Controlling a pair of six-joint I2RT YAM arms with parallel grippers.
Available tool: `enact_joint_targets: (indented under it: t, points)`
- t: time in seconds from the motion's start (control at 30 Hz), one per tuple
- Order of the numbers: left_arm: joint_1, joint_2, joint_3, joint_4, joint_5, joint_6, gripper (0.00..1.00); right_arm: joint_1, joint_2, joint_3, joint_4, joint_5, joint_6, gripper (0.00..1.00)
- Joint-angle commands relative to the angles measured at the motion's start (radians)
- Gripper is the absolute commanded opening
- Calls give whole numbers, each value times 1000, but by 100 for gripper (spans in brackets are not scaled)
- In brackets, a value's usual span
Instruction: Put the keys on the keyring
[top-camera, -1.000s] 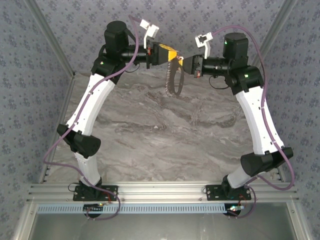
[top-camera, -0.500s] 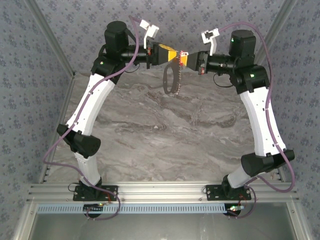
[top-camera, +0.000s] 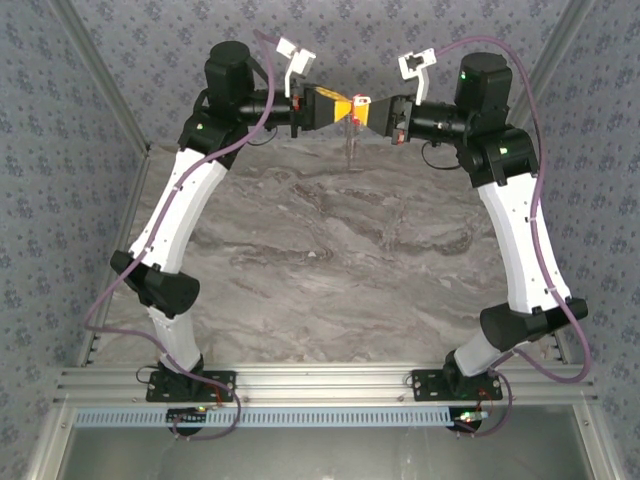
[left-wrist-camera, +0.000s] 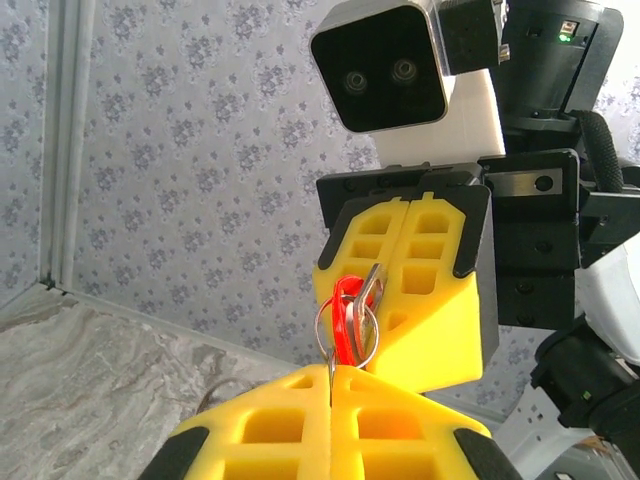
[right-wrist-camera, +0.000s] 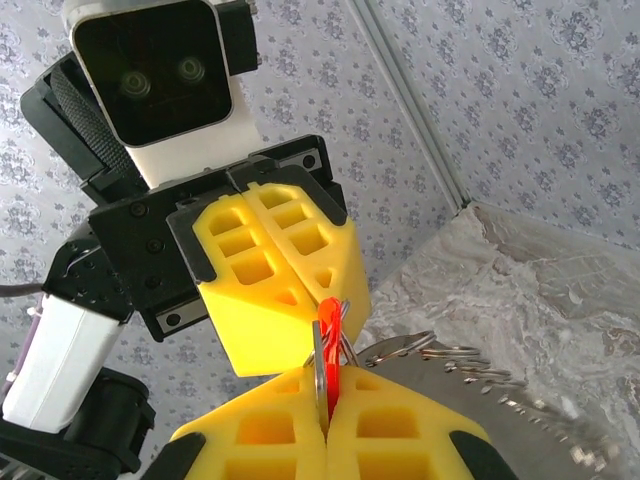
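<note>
From above and behind the arm bases, the top camera looks down over the grey marbled table (top-camera: 330, 260). Each wrist camera sits close behind its own gripper, facing the other. Both share where the yellow-fingered left gripper (top-camera: 349, 108) meets the right gripper (top-camera: 363, 108).

Looks down on a grey marbled table (top-camera: 300, 250) between patterned walls. Finds both arms reared up and bent inward at the far end, left gripper (top-camera: 349, 108) and right gripper (top-camera: 364, 108) closed and pressed yellow tip to yellow tip. Catches the keyring (top-camera: 352, 143) as a thin, blurred sliver hanging edge-on beneath that join, with a red fleck of the keys (top-camera: 358, 100) at the join itself.
</note>
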Motion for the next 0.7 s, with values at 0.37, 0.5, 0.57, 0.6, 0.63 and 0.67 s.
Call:
enact_joint_targets:
  t: [0.37,0.5,0.57,0.6,0.63,0.67]
  points:
    - [90,-260,-345,150,-298,-37,58,-36,-25,-311,97,52,20,0]
    - [109,-310,-426,149,-344,-41,96,-43,1,-413,162,83,35,0]
    - [117,-332,-463,150,-376,-42,98,-45,25,-454,199,107,43,0]
    - [122,-344,-484,152,-394,-45,98,-46,46,-473,221,115,44,0]
    - [126,-353,-499,150,-412,-48,98,-46,66,-491,240,126,51,0]
    - [131,-365,-518,145,-438,-49,98,-48,95,-502,256,132,57,0]
